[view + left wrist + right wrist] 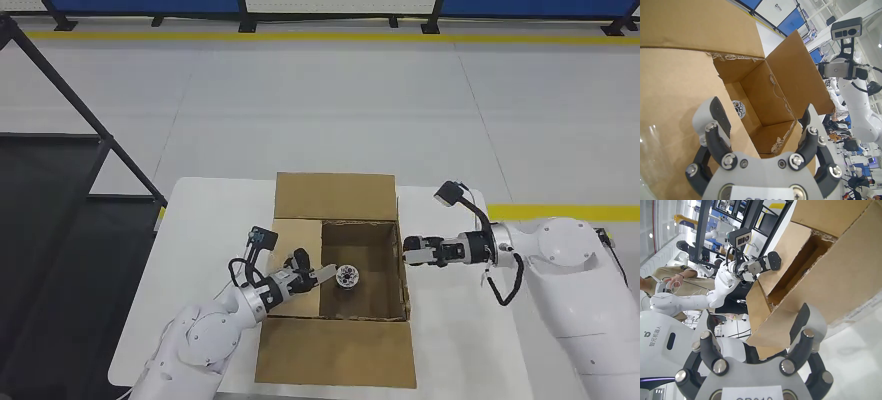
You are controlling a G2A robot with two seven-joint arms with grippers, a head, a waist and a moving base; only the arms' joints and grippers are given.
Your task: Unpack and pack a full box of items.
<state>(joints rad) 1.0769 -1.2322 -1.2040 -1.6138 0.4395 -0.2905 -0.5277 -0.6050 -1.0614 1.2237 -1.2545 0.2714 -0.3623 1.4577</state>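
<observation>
An open cardboard box [338,196] stands in the middle of the white table. On its floor lies one round metal part [347,276], [739,109]. My left gripper [312,277], [762,117] hangs open over the box's left flap, at the rim of the opening and close to the part, with nothing between its fingers. My right gripper [408,250], [756,321] is open at the upright right flap [772,330], whose edge lies between its fingers. The left gripper [773,261] appears across the box in the right wrist view.
The far flap and the near flap [335,352] are folded outward from the box's rim, above the table [200,250]. A black metal frame [100,150] stands beyond the table's left edge. Bare tabletop lies left and right of the box.
</observation>
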